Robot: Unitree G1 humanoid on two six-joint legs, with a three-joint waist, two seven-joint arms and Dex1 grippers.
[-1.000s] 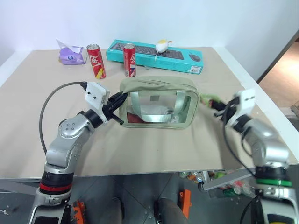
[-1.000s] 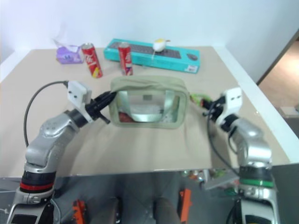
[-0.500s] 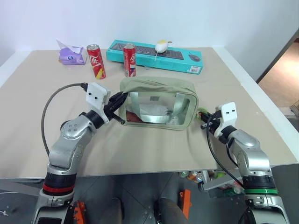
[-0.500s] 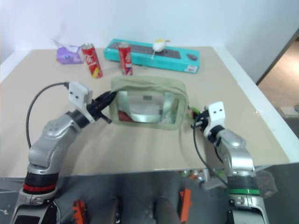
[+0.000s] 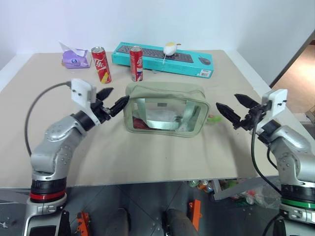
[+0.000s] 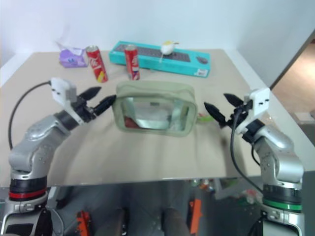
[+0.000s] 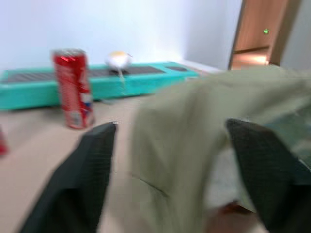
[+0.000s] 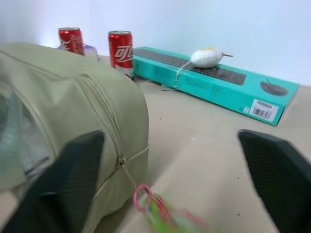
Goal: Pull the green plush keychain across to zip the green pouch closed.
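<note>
Since the earlier frames both grippers have released and drawn back: the left gripper (image 5: 112,98), previously pinched at the left end of the green pouch (image 5: 165,109), now hovers just off that end with its two black fingers spread wide and nothing between them; the right gripper (image 5: 236,107), previously closed low at the pouch's right end, has lifted and stands apart from it, fingers likewise spread wide and empty. The pouch sits near the middle of the table (image 5: 157,157), in front of the two red cans (image 5: 137,63). In the right wrist view the zipper track (image 8: 104,116) runs closed over the rounded end of the pouch down to the slider, from which a pink ring leads to the green plush keychain (image 8: 163,218), lying on the table just beside the pouch's right end. Judged from this, the zip is drawn to its end stop and the task appears complete; what remains is at most withdrawal of the arms. The far portion of the track is not visible, so full closure cannot be confirmed along its whole length. Materials: the pouch is a soft sage-green woven fabric, box-shaped with rounded corners, slightly slumped, with a glossy clear plastic front panel crossed by a fabric strap and dark red contents showing through. The keychain is fuzzy and bright green, blurred at close range. The table surface is matt beige board. Behind stands a rigid teal keyboard box (image 5: 162,58).
</note>
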